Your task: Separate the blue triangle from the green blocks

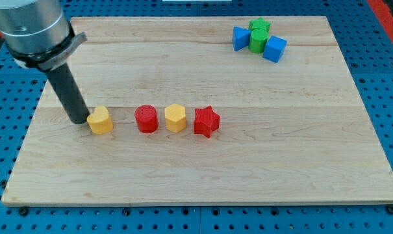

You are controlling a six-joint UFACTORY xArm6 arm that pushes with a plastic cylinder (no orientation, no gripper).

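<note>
Wooden board (202, 162) fills the single camera view, and my tip (80, 121) rests on it at the view's left, grasping nothing since it is only a bare rod, just beside or touching the yellow block (101, 120), with a red cylinder (146, 119), a yellow hexagon (175, 117) and a red star (207, 121) lined up beyond it to the view's right. Far from my tip, toward the view's top right, the blue triangle (240, 38) sits pressed against the green star (260, 26) and green cylinder (258, 40), with a blue cube (274, 49) on their other side. Reaching across, I could drag the row along, or a push from the wrong side could shove the triangle tighter into the greens or off the nearby edge.
</note>
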